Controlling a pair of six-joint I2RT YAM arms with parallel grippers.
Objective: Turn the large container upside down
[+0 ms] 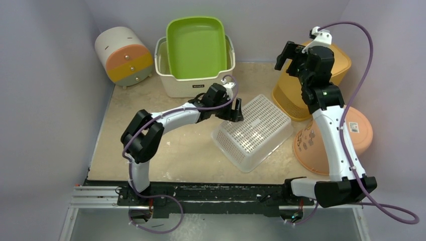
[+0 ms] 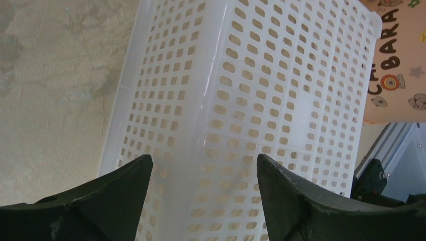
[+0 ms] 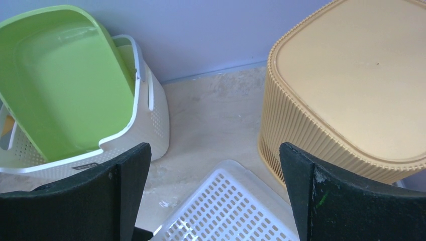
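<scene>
The white basket (image 1: 253, 131) lies bottom-up in the middle of the desk (image 1: 186, 145), turned at an angle, its perforated base facing up. The left pincer (image 1: 237, 109) sits at the basket's far left edge with its jaws apart; in the left wrist view the pincer (image 2: 203, 160) straddles a corner of the basket (image 2: 261, 85), and contact cannot be told. The right pincer (image 1: 284, 56) hangs high above the desk's far right, jaws wide apart and holding nothing. Below it stands an upturned yellow bin (image 1: 339, 63), with an orange bowl (image 1: 359, 133) near the basket's right side. At the back, a green tub (image 1: 196, 45) rests in a white hamper (image 1: 173, 85), beside a round drawer unit (image 1: 123, 55).
</scene>
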